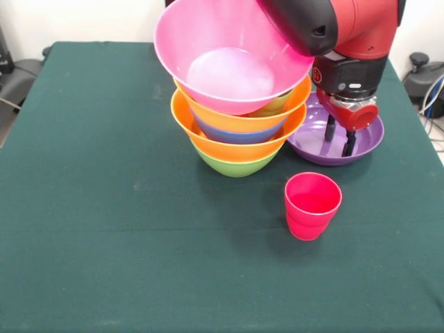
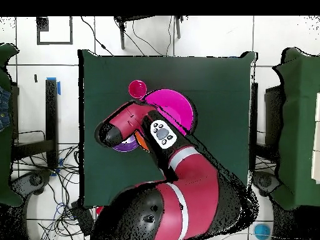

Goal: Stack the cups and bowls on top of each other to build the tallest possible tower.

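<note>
The tower stands at the table's middle in the front view: a green bowl (image 1: 236, 166) as base, then an orange bowl (image 1: 208, 141), a blue bowl (image 1: 239, 134), a second orange bowl (image 1: 229, 118), and a large pink bowl (image 1: 222, 59) tilted on top. A yellow-green edge (image 1: 275, 105) shows under the pink bowl; I cannot tell what it is. The wide purple bowl (image 1: 368, 142) sits right of the tower. My gripper (image 1: 340, 141) is open, its black fingers (image 1: 331, 128) reaching down into the purple bowl, with nothing between them. A red cup (image 1: 312, 205) stands upright in front. The green and light blue cups are hidden.
In the overhead view the arm (image 2: 169, 156) covers most of the tower; the pink bowl (image 2: 172, 106), the red cup (image 2: 137, 88) and a sliver of the purple bowl (image 2: 128, 145) show. Dark green cloth (image 1: 104, 208) covers the table. Chairs and cables surround the table.
</note>
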